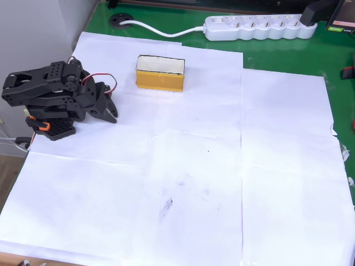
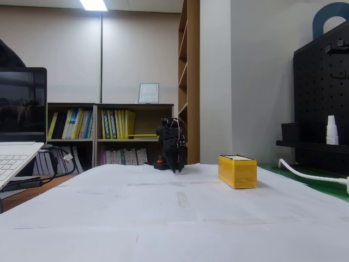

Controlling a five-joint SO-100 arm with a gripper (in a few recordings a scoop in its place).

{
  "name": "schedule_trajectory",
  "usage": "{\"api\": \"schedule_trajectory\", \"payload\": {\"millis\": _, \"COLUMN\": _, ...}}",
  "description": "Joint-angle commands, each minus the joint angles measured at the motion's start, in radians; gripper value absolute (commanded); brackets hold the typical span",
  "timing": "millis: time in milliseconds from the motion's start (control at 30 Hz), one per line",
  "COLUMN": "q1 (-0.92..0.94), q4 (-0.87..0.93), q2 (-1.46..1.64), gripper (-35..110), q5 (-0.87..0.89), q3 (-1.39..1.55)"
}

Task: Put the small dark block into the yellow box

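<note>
We see the yellow box (image 1: 160, 73) on the white paper (image 1: 222, 166), right of the gripper (image 1: 109, 108), apart; it is not gripped.

You see matt white paper sheets (image 1: 222, 166), creased and faintly smudged, over a glossy green table (image 1: 277, 55). The yellow box (image 1: 160, 73) looks smooth and slightly shiny. The arm (image 1: 52, 97) is matt black plastic; the power strip (image 1: 258, 27), glossy white plastic.
</note>
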Motion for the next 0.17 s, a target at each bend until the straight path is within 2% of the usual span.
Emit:
{"api": "schedule_trajectory", "payload": {"millis": 0, "q1": 0.003, "q4": 0.086, "q2": -0.005, "gripper": 0, "q5": -0.002, "q3": 0.021}}
{"api": "schedule_trajectory", "payload": {"millis": 133, "q1": 0.017, "q4": 0.092, "q2": -0.006, "gripper": 0, "q5": -0.005, "q3": 0.021}}
